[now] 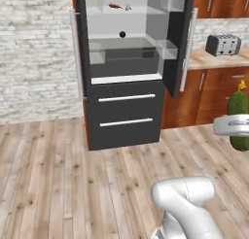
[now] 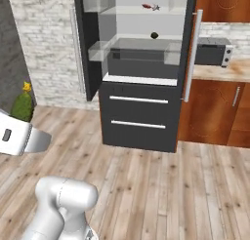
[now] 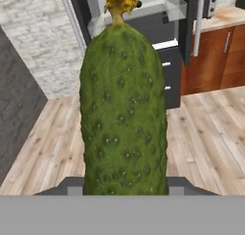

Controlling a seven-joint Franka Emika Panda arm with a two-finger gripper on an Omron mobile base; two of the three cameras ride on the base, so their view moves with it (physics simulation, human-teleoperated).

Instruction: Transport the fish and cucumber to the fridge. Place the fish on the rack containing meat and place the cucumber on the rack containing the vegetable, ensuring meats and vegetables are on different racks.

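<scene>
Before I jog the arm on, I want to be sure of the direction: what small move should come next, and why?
Probably carry the bumpy dark green cucumber, which the gripper grips, forward and up toward the open black fridge. The small round dark vegetable sits on the middle shelf, while the slim red meat and silvery fish lie on the upper rack.

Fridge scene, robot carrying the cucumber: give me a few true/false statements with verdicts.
1. The tall black two-door fridge stands with its doors open. True.
2. The bumpy dark green cucumber lies on a fridge shelf. False: it is held in the gripper, out in front of the fridge.
3. The slim red meat piece lies on the upper pale shelf. True.
4. The small round dark vegetable ball shares the meat's shelf. False: it sits one shelf lower.
5. Both lower drawers are pulled out. False: they are shut.
</scene>
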